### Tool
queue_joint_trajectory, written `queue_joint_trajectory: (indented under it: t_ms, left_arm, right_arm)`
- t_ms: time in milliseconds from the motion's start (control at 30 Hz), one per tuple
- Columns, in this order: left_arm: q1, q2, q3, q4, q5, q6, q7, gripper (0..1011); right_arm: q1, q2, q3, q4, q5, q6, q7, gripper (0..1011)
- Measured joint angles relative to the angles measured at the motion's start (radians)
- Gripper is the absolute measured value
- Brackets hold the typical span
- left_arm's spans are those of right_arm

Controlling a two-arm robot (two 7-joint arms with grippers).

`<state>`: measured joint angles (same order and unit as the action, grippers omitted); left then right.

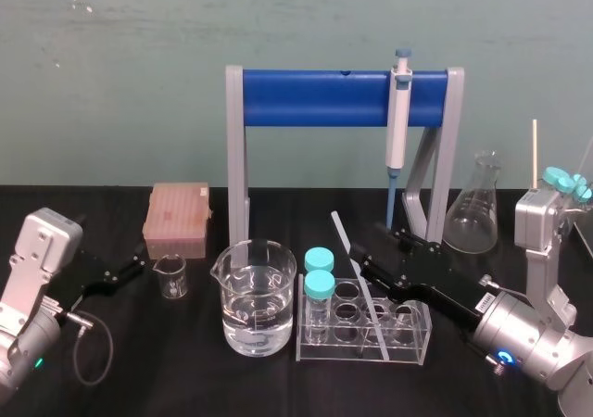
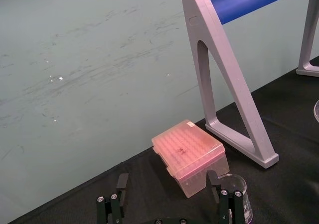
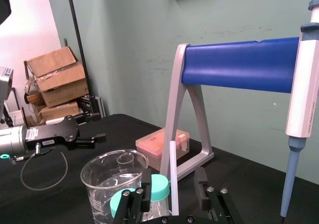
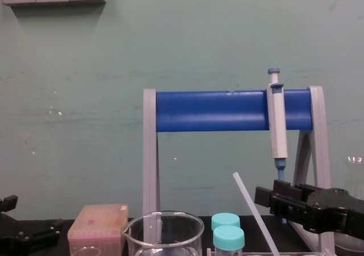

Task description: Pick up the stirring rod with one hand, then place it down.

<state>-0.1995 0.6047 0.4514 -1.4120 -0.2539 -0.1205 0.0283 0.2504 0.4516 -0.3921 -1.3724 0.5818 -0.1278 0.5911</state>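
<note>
Two teal-capped tubes [image 1: 319, 269] plus the thin whitish stirring rod [image 1: 339, 229] sit in the clear plastic rack [image 1: 422, 338]; big glass beaker [image 1: 258, 287] holds clear liquid. Right gripper [image 1: 378, 246] is spread beside the rod, left gripper [image 2: 167, 176] too.

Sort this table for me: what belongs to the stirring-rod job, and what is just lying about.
Job: stirring rod, leaning across the tube rack; right gripper, open at the rod.

Lying about: large beaker, small beaker, pink tip box, pipette on its blue stand, flask, left gripper, parked open.
</note>
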Motion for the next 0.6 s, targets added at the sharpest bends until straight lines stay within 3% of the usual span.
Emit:
queue_joint_trajectory:
  t_ms: [33,467,600]
  left_arm:
    - [0.000,0.000,0.000,0.000,0.000,0.000,0.000,1000]
    - [0.000,0.000,0.000,0.000,0.000,0.000,0.000,1000]
    - [0.000,0.000,0.000,0.000,0.000,0.000,0.000,1000]
  right_arm:
    - [0.000,0.000,0.000,0.000,0.000,0.000,0.000,600]
    - [0.000,0.002,0.001,-0.006,-0.001,0.002,-0.001,948]
    - [-0.030,0.012,0.037,-0.073,-0.048,0.015,-0.111,1003]
